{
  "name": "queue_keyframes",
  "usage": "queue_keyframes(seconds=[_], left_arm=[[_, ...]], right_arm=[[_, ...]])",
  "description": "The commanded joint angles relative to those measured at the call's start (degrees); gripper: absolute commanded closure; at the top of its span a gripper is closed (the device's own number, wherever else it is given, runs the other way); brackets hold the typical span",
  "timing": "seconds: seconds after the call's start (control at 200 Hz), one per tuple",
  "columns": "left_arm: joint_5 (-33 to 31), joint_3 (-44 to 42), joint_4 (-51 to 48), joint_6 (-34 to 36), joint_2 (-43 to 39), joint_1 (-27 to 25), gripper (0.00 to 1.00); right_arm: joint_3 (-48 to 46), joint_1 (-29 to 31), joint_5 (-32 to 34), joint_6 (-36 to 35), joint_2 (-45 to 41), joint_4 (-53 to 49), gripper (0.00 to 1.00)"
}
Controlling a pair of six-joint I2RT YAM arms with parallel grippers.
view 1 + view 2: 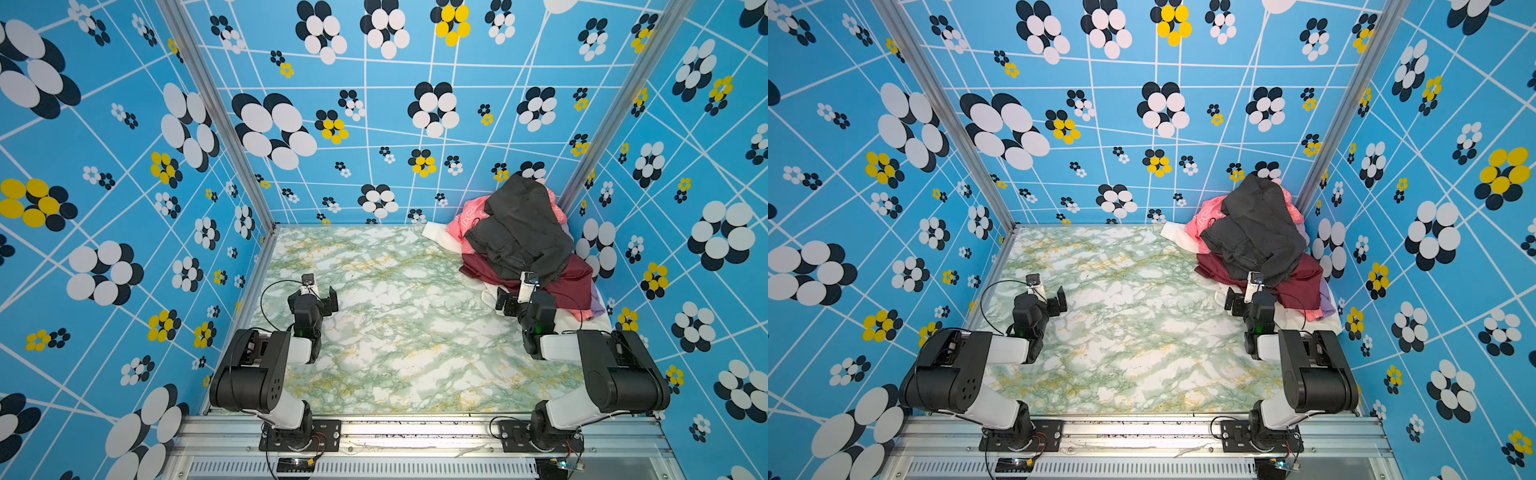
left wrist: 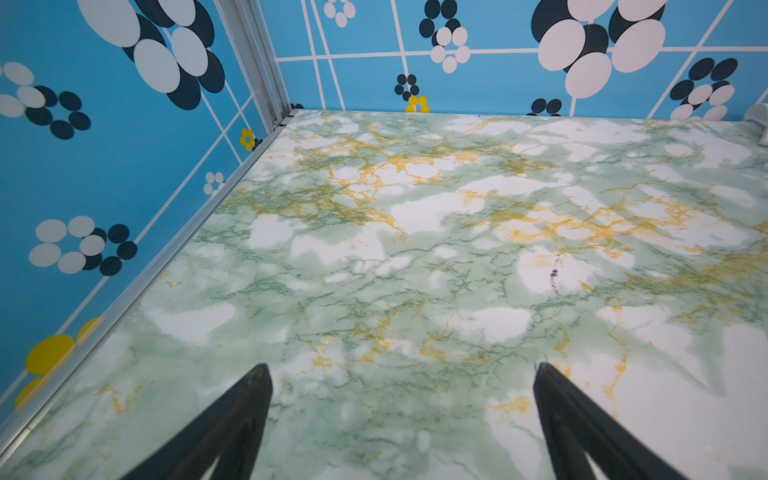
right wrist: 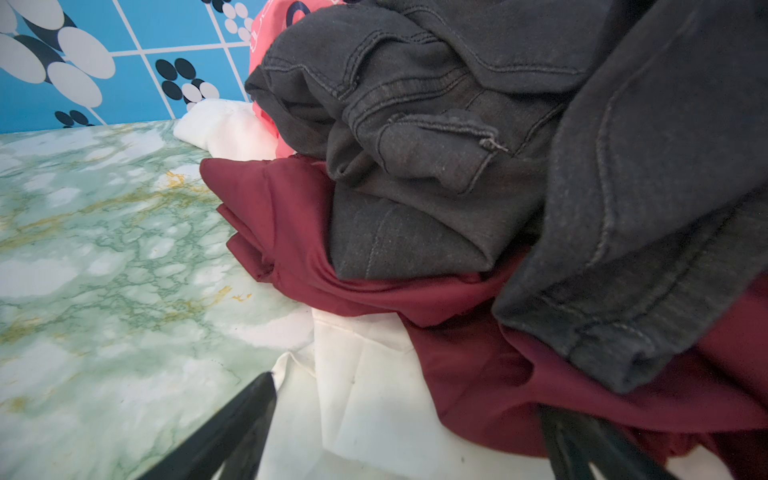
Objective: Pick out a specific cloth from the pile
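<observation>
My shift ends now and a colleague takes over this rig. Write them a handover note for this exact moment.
Left end effector: open, empty, over bare table.
Right end effector: open, empty, at the near edge of the pile, facing the maroon shirt.
Maroon shirt: low in the pile at the table's far right corner, under the dark grey garment, over white cloth.
Done: right end effector placed at the shirt; nothing gripped.
Left: close on exposed maroon fabric, pull it free of the pile.
</observation>
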Motion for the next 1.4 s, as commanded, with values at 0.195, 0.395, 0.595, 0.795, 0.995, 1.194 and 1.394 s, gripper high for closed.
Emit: queue_keyframes(seconds=[0.195, 0.395, 0.595, 0.795, 0.995, 1.194, 1.394], left_arm=[[-0.55, 1.02, -0.38, -0.28, 0.08, 0.48, 0.01], [-1.81, 0.78, 0.31, -0.14, -0.35, 0.33, 0.01], [-6.72, 3.41, -11.96, 1.69, -9.56, -2.59, 0.01], [-11.14, 12.47, -37.17, -0.92, -23.54, -5.91, 0.01], [-12.27, 21.98, -59.85, -7.06, -28.03, -10.30, 0.00], [-12.11, 27.81, -70.75, -10.31, -26.32, -16.20, 0.00], [-10.23, 26.93, -70.24, -13.39, -25.14, -20.00, 0.00]], right_arm=[[1.09, 0.16, 0.92, -0.11, 0.06, 0.11, 0.01], [1.32, 0.25, 3.52, 0.61, -0.81, -0.36, 0.01], [8.01, 1.09, 6.02, 2.46, -13.80, -25.35, 0.01], [15.24, 3.59, 7.37, 5.08, -25.60, -44.27, 0.01], [36.25, 4.03, 6.49, 6.70, -18.46, -68.49, 0.04], [58.04, 4.11, 4.02, 3.56, -2.04, -84.71, 0.11], [72.81, 4.11, 1.74, 1.19, 13.39, -94.03, 0.21]])
